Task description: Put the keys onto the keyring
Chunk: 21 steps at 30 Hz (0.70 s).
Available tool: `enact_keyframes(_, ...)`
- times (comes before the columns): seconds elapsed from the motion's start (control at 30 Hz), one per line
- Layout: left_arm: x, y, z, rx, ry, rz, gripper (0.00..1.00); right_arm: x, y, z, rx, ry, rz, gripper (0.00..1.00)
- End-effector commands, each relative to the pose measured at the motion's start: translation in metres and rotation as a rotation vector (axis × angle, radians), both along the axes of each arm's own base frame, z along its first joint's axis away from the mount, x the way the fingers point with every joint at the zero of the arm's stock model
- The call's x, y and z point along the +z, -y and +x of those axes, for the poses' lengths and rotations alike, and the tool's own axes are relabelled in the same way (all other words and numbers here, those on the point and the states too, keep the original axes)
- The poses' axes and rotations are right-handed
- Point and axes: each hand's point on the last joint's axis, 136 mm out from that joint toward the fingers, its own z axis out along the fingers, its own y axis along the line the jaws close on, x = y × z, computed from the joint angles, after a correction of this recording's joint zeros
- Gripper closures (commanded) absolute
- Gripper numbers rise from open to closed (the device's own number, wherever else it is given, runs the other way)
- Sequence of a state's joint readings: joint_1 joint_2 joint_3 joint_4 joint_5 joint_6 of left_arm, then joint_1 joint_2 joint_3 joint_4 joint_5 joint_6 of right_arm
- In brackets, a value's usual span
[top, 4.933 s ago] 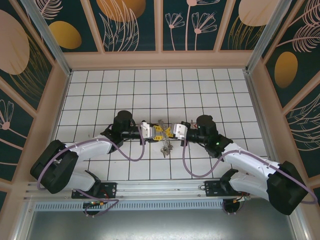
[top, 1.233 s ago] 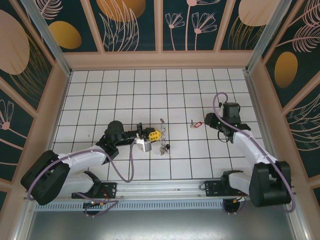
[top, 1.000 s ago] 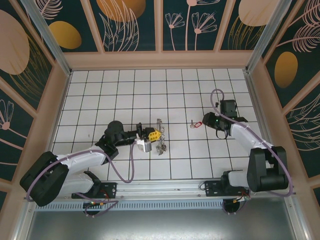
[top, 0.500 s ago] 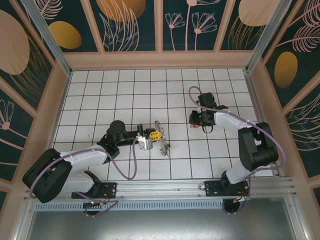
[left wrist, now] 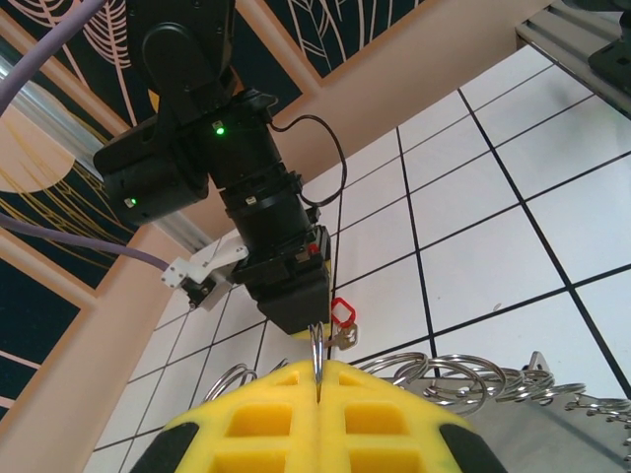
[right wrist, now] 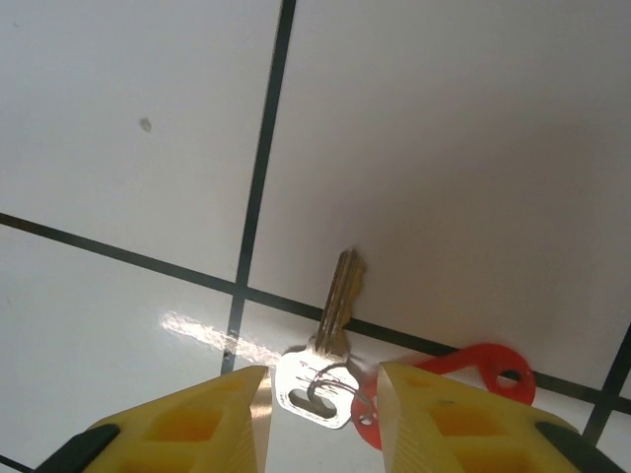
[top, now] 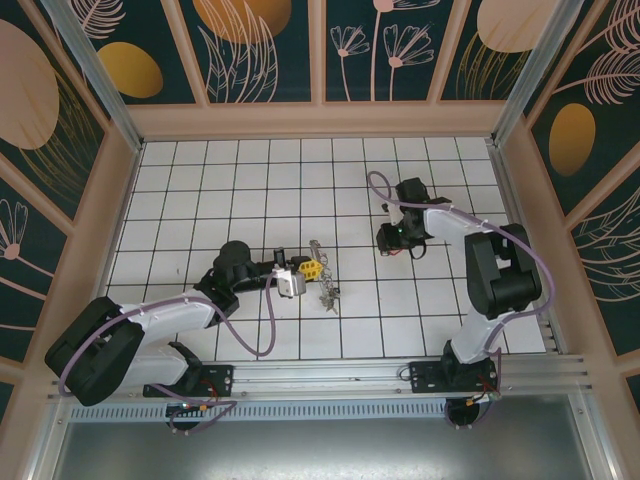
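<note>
White tiled table, black grid, dark floral panels all round

Right gripper low over the key – yellow fingers apart, one each side of the key head at bottom centre of the wrist view. Key flat on the tile, blade pointing up-frame across a grid line; red tag just right of the head, joined by a small wire loop. In the top view this gripper sits right of centre.

Left gripper left of centre, pads pressed together on the thin wire of the keyring; its hung keys trail down-frame onto the tile.

Risks, as judged:
- key lies flush on a slick tile – closing fingers may ride over it or skate it away
- right finger is close to the tag; could pinch plastic rather than metal, leaving the key dangling and hard to aim
- ring wire is thin, so it may twist or slip in the left pads once pushed against

Around: smaller rings crowd the wire beside the pads, which could block threading. Key and keyring well apart, open tiles between
</note>
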<state>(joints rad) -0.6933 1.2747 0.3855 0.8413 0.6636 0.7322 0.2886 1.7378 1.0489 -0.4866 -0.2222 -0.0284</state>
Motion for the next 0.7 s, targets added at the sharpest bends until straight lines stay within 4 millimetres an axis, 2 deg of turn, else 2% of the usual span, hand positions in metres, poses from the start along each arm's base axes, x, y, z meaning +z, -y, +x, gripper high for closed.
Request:
enact_keyframes(0.0, 0.018, 0.003, 0.003, 0.004, 0.022, -0.046, 1.00, -0.009, 0.003, -0.011, 0.046, -0.046, -0.025, 0.65)
enact_keyframes(0.27, 0.015, 0.004, 0.004, 0.008, 0.014, -0.036, 1.00, -0.023, -0.002, -0.019, 0.067, -0.104, -0.062, 0.67)
enact_keyframes(0.67, 0.009, 0.004, 0.008, 0.021, -0.005, -0.024, 1.00, 0.000, -0.014, -0.029, -0.042, -0.135, 0.050, 0.73)
